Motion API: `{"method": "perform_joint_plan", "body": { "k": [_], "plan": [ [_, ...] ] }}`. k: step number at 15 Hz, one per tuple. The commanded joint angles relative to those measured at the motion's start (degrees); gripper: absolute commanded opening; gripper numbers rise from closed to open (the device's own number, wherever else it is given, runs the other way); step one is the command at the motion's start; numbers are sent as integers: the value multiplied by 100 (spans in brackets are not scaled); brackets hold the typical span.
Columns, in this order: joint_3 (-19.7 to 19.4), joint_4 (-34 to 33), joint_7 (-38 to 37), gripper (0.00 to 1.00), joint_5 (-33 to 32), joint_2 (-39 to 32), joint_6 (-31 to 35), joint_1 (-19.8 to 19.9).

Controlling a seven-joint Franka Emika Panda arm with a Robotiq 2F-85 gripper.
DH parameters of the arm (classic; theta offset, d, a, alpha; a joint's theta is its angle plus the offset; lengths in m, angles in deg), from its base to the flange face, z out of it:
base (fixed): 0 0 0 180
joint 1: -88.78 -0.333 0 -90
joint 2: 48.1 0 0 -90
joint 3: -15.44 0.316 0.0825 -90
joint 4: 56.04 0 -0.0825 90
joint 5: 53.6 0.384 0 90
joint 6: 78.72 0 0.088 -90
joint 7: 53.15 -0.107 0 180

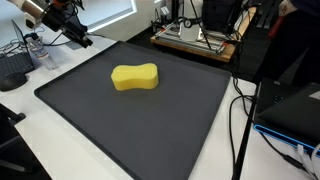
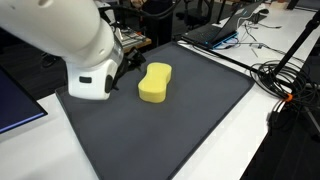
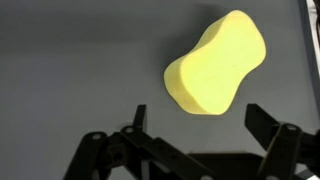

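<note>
Sponge point(image 1: 135, 77), yellow, lies flat near the middle of the mat point(image 1: 150, 130), untouched. The arm point(image 2: 80, 45) hides most of the gripper point(image 3: 195, 118) in an exterior view. The wrist view cuts off its linkage. The arm hangs over the mat's edge, jaws wide, holding nothing, apart from the sponge.

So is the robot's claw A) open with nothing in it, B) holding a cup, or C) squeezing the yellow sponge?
A: the wrist view shows the gripper with its fingers spread wide and nothing between them, while the yellow sponge lies by itself on the dark mat.
</note>
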Motion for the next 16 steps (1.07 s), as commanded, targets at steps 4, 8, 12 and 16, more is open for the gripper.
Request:
{"method": "perform_joint_plan", "body": {
  "k": [4, 8, 12, 16],
  "plan": [
    [61, 999, -88, 100, 239, 604, 600, 105],
    [26, 2061, -224, 100, 324, 1122, 1303, 139],
    [-9, 3057, -405, 100, 554, 1619, 1946, 295],
    [-6, 4052, -323, 100, 1218, 2186, 2535, 686]
  ]
}}
